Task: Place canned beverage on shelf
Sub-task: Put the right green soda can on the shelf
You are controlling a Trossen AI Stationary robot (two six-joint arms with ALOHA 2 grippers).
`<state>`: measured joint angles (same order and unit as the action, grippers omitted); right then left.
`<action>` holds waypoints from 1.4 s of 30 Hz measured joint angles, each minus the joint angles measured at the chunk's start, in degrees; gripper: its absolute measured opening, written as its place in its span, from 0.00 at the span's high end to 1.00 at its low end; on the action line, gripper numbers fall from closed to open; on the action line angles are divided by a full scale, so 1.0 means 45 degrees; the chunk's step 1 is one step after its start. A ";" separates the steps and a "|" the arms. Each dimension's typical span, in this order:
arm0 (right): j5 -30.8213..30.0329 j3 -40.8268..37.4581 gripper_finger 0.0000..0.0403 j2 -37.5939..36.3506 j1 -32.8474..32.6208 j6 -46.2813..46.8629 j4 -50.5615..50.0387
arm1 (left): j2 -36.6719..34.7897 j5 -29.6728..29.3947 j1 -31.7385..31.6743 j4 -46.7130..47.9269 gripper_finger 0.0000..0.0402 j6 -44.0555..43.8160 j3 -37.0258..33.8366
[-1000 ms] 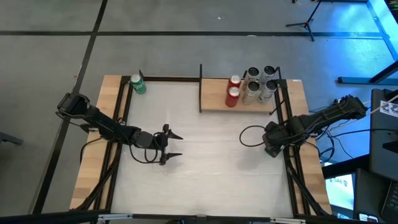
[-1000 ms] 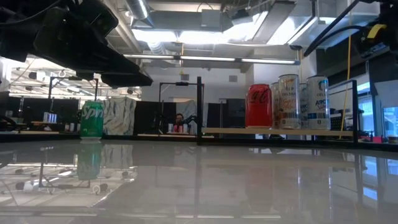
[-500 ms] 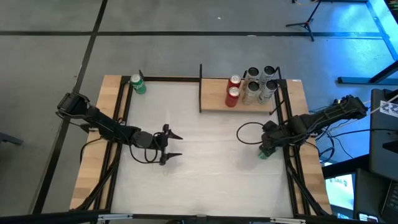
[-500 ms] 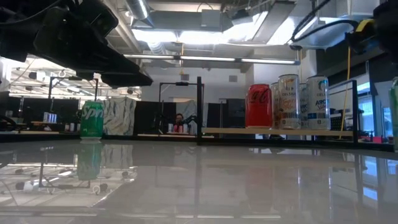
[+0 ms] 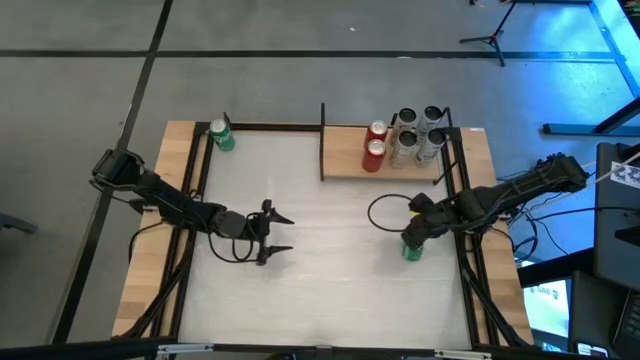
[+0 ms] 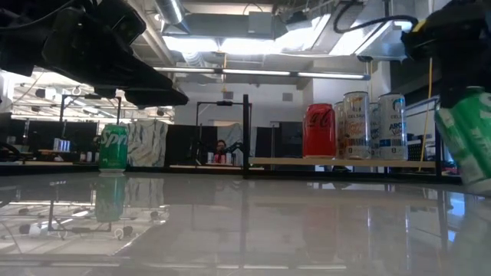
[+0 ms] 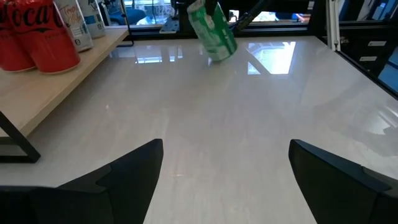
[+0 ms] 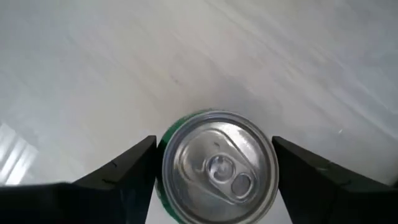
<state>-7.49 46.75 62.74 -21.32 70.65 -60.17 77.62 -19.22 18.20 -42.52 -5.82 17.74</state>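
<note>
Right gripper (image 5: 413, 240) clamps a tilted green can (image 5: 412, 250) above the white tabletop (image 5: 320, 290), near the shelf (image 5: 345, 165) holding cans. Left gripper (image 5: 280, 235) waits spread open at table centre-left.

In the high view, the right pincer (image 5: 412, 243) has been carried leftward from the right edge of the tabletop (image 5: 330, 260) toward the centre right of the frame. A green can (image 5: 411, 249) is now seen clamped between its fingers; one second ago none was visible there, and half a second ago only a sliver showed. In the low view, the can (image 6: 466, 138) has come in, tilted, at the right edge of the frame, where it was earlier barely visible.
</note>
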 joint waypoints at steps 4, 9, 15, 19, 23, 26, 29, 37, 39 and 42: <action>-0.0079 -0.0070 0.37 0.0337 -0.0015 -0.0522 0.0514 | 0.0000 0.0000 0.0000 0.0000 0.16 -0.0001 0.0000; -0.0154 -0.0031 0.42 0.0959 -0.0008 -0.1114 0.0940 | 0.0000 0.0000 -0.0001 0.0000 0.16 -0.0001 0.0000; -0.0481 -0.0036 0.37 0.1298 -0.0010 -0.2045 0.1436 | 0.0000 0.0000 0.0000 0.0000 0.16 -0.0001 0.0000; -0.0769 -0.0036 0.41 0.1298 -0.0010 -0.2295 0.1768 | 0.0000 0.0000 0.0000 0.0000 0.16 -0.0001 0.0000; -0.1314 -0.0031 0.43 0.1295 -0.0010 -0.2681 0.2075 | 0.0000 0.0000 0.0000 0.0000 0.16 -0.0001 0.0000; -0.1861 -0.0031 0.43 0.1293 -0.0010 -0.3086 0.2704 | 0.0000 0.0000 -0.0002 0.0000 0.16 -0.0001 0.0000; -0.2599 -0.0031 0.42 0.1293 -0.0010 -0.3501 0.3382 | 0.0000 0.0000 -0.0004 0.0000 0.16 -0.0001 0.0000; -0.6282 -0.0026 0.42 0.1463 -0.0010 -0.4961 0.5221 | 0.0000 0.0000 0.0000 0.0000 0.16 -0.0001 0.0000; -0.7139 -0.0017 0.42 0.1731 -0.0005 -0.5400 0.5854 | 0.0000 0.0000 0.0000 0.0000 0.16 -0.0001 0.0000; -0.8481 -0.0012 0.42 0.2319 -0.0005 -0.5473 0.6547 | 0.0000 0.0000 -0.0001 0.0000 0.16 -0.0001 0.0000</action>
<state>-45.65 46.70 73.17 -21.34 46.03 -30.71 77.62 -19.22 18.19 -42.52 -5.82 17.74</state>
